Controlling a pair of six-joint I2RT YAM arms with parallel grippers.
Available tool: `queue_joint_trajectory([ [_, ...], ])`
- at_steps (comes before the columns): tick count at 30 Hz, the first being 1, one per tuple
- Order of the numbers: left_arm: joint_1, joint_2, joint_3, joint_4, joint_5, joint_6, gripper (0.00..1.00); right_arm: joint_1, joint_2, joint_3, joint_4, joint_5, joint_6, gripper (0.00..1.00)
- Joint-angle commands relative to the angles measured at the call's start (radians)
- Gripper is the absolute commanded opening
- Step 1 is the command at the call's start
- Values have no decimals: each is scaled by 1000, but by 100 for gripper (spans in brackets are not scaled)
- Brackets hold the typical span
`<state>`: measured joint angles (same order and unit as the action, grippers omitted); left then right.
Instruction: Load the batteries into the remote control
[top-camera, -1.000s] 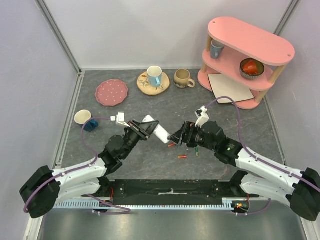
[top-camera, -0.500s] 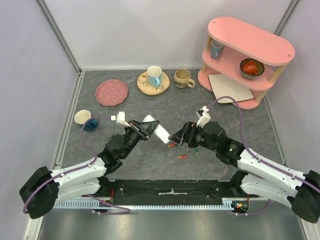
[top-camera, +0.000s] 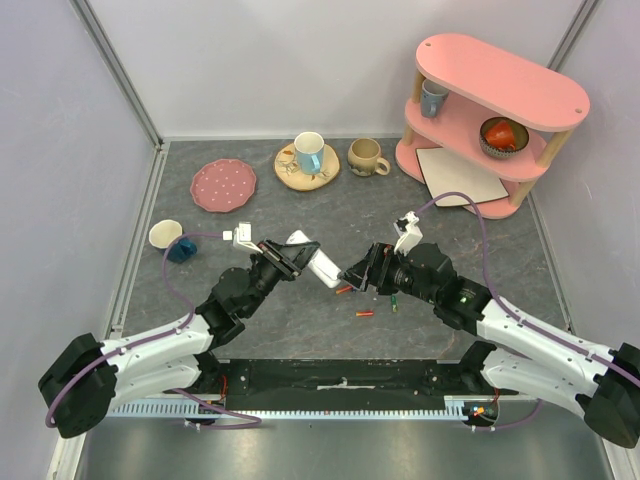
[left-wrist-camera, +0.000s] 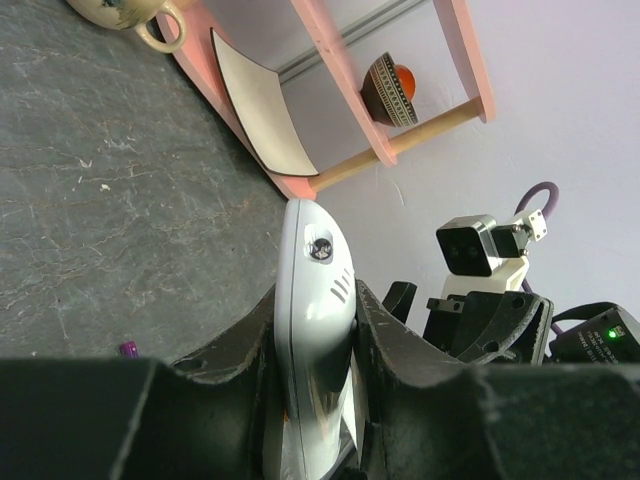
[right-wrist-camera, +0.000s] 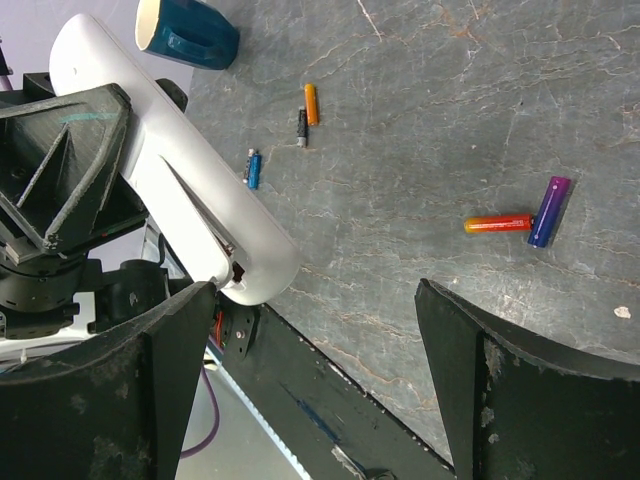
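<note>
From above we can barely make out the batteries (top-camera: 365, 313): they are specks on the table (top-camera: 480, 250), some half covered by the right gripper (top-camera: 353, 276). In the left wrist view the lower part of the remote control (left-wrist-camera: 313, 300) is buried between the fingers (left-wrist-camera: 395, 370), and its face is turned away. The left gripper (top-camera: 288, 256) is clamped on the remote's sides, holding it above the table. The remote's free end reaches just beside the right gripper, whose jaws are spread wide and empty. In the right wrist view the batteries lie loose below, a red-orange and a purple one touching.
</note>
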<state>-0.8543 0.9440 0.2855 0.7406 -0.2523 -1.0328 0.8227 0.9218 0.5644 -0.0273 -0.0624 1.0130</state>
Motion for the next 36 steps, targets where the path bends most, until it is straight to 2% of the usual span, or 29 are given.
queue_joint_trajectory([
  [1,-17,-17,40,2,47,-33,2,3,-17,52,53,33,1,90],
  [8,-17,-34,55,-12,56,-47,2,1,-35,31,50,36,6,90],
  [24,4,-10,135,-207,162,-58,2,0,-72,34,3,52,-5,90],
  [36,15,1,147,-228,206,-65,2,0,-74,34,-3,56,-11,90],
])
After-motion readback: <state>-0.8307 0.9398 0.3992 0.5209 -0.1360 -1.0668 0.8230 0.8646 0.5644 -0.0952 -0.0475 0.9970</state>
